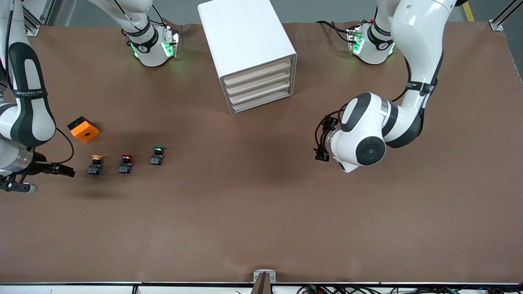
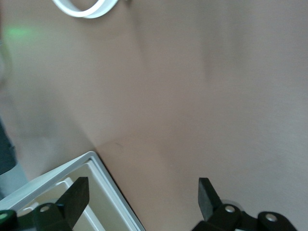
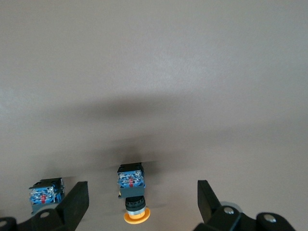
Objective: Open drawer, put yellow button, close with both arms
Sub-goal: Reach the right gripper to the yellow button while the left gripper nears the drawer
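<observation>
The white cabinet [image 1: 249, 49] stands at the table's back middle, its four cream drawers all shut, the uppermost drawer [image 1: 257, 73] included. The yellow button [image 1: 95, 164] lies on the table toward the right arm's end. My right gripper [image 1: 61, 169] is open and empty, well above the table beside the yellow button. In the right wrist view the yellow button [image 3: 132, 195] lies between the open fingers [image 3: 77, 202] of that gripper [image 3: 142, 201], untouched. My left gripper [image 1: 320, 147] is open and empty over bare table beside the cabinet; in its wrist view [image 2: 142, 197] a cabinet corner [image 2: 96, 192] shows.
A red-capped button [image 1: 126, 163] and a green-capped button [image 1: 157, 155] lie in a row with the yellow one. An orange block [image 1: 83, 129] sits farther from the front camera than the yellow button. A second button body [image 3: 46, 193] shows in the right wrist view.
</observation>
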`<state>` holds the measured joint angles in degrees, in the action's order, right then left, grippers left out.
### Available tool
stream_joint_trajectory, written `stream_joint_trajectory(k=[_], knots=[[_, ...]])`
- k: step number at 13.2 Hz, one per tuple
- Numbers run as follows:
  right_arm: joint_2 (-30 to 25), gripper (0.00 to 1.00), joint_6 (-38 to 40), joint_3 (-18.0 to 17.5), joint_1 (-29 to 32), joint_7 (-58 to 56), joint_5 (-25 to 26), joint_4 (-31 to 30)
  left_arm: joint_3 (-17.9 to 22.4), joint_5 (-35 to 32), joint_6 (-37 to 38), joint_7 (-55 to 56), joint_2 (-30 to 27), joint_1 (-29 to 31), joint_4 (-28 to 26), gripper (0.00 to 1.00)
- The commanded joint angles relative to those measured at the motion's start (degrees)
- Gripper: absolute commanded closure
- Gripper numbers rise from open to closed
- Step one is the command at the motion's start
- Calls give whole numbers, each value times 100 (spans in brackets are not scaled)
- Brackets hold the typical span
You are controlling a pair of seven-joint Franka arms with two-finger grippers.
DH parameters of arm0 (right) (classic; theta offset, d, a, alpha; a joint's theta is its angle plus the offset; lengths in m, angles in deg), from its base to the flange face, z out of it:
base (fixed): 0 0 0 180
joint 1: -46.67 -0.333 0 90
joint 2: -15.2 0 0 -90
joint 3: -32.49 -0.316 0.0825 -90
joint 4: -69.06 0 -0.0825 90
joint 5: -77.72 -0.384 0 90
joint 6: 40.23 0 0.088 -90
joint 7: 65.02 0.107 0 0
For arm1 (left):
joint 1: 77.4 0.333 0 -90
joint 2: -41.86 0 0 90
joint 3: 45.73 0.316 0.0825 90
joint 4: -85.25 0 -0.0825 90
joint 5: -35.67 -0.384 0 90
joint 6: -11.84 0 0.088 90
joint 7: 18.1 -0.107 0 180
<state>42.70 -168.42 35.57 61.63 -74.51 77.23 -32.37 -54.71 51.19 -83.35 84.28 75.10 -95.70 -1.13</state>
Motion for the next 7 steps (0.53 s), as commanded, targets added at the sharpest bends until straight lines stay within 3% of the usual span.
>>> stream_joint_trajectory(k=[1, 5, 7], knots=[[71, 0, -433, -97, 8, -89, -118, -323, -96, 241, 544, 334, 227, 19, 297, 0], [62, 0, -1278, -106, 7, -115, -118, -1026, -96, 874, 1237, 449, 175, 133, 297, 0], [62, 0, -1533, -115, -10, -185, -118, -1229, -78, 1512, 1546, 546, 166, 238, 306, 0]])
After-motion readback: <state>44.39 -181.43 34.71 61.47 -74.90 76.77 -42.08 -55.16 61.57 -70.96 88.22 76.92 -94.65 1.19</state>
